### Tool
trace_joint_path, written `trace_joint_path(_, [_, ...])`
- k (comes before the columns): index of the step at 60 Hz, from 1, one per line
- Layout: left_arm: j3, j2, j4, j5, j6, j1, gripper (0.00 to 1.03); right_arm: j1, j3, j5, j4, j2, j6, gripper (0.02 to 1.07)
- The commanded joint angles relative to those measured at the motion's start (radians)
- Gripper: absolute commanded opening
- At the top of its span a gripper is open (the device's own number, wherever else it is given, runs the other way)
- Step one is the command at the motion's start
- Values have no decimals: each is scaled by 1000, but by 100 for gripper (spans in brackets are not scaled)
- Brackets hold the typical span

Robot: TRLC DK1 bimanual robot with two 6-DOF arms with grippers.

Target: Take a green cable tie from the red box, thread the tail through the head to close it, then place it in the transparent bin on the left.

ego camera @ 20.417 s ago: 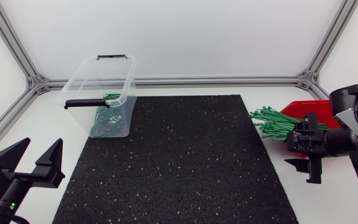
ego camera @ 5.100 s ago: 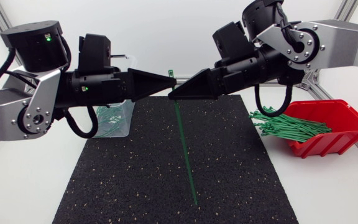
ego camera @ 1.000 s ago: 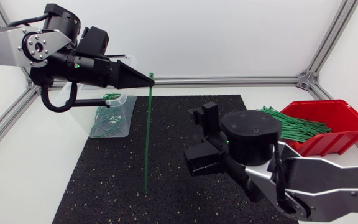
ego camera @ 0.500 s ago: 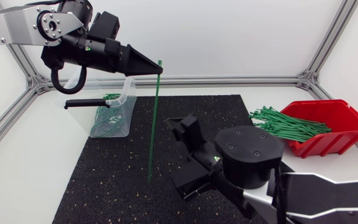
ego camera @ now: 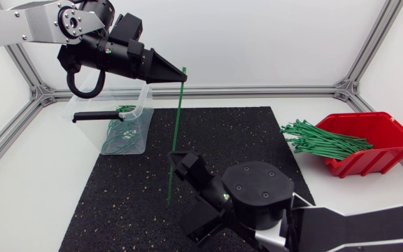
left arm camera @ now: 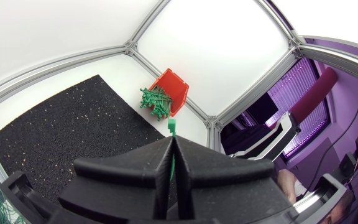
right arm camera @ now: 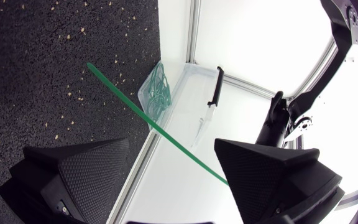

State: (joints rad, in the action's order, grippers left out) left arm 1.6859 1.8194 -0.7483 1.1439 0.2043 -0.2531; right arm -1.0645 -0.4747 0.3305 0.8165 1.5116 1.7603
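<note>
Up in the frame's upper left, the left pincer (ego camera: 181, 72) is clamped on the head of the green cable tie (ego camera: 175, 133), which hangs down over the black mat (ego camera: 257, 140). At lower centre the right pincer (ego camera: 179, 196), fingers apart, sits beside its tail.

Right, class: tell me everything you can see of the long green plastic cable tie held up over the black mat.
The green plastic cable tie is one thin, straight strap, not yet looped, hanging almost upright over the black speckled mat. The left gripper pinches it just below its small square head, which pokes past the shut fingers. Its tail hangs just beyond the right gripper's open fingers, seemingly touching neither.
</note>
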Motion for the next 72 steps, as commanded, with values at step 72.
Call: trace_joint_path(72, [123,72,-247,-4,176,-40,3,-9,-21,-143,179,233,217,69])
